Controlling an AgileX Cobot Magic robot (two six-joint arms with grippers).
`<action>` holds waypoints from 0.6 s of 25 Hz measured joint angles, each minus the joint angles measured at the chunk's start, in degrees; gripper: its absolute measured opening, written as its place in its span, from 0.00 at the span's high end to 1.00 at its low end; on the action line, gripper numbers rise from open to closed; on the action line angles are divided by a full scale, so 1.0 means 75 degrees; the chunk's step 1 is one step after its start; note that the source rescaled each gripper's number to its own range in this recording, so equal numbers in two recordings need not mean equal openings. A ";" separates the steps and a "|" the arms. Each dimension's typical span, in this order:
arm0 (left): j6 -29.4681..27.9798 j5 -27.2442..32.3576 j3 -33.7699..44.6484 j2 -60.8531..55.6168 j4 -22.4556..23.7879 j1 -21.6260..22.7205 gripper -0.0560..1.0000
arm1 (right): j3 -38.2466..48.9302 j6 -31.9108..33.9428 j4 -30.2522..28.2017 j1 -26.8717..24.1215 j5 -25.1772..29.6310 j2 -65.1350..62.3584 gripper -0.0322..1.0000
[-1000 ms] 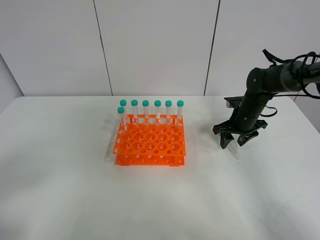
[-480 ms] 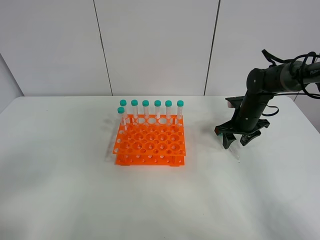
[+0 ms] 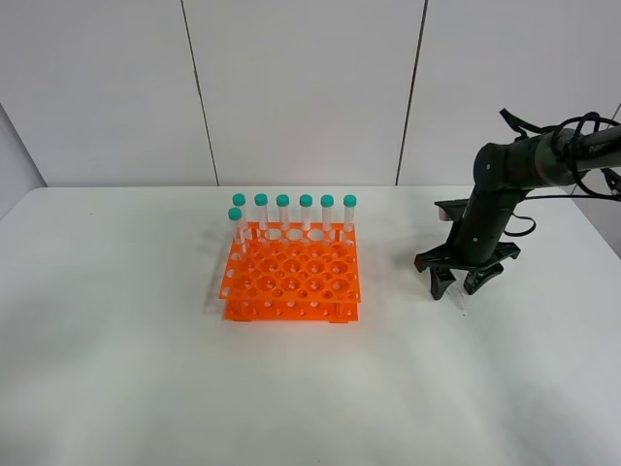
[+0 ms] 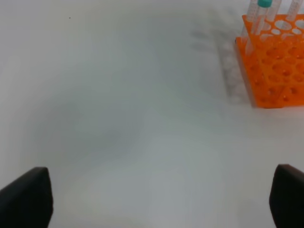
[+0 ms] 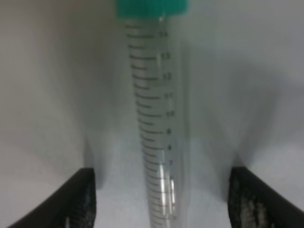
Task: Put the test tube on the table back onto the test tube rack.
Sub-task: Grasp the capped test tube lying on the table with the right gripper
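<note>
In the high view the orange test tube rack (image 3: 291, 277) stands in the middle of the white table (image 3: 116, 369) with seven capped tubes (image 3: 306, 216) upright in it, six in the far row and one at the left just nearer. Many holes are free. The right gripper (image 3: 459, 282) hangs low over the table, to the right of the rack and well apart from it. The test tube (image 5: 154, 118) under it is too faint to make out here. In the left wrist view the left gripper (image 4: 154, 199) is wide open and holds nothing, and the rack is far off. In the right wrist view the tube lies flat on the table between the spread fingers (image 5: 78, 199), which do not touch it. So nothing appears done yet: grasping, carrying and inserting are all left.
</note>
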 joint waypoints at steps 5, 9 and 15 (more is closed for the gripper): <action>0.0000 0.0000 0.0000 0.0000 0.0000 0.0000 0.00 | 0.0000 -0.0007 0.0001 0.0000 -0.0052 0.0010 0.14; 0.0000 0.0000 0.0000 0.0000 0.0000 0.0000 0.00 | 0.0000 -0.0030 0.0001 0.0000 -0.0035 0.0010 0.34; 0.0000 0.0000 0.0000 0.0000 0.0000 0.0000 0.00 | 0.0000 -0.0030 0.0016 0.0000 0.0039 0.0018 0.94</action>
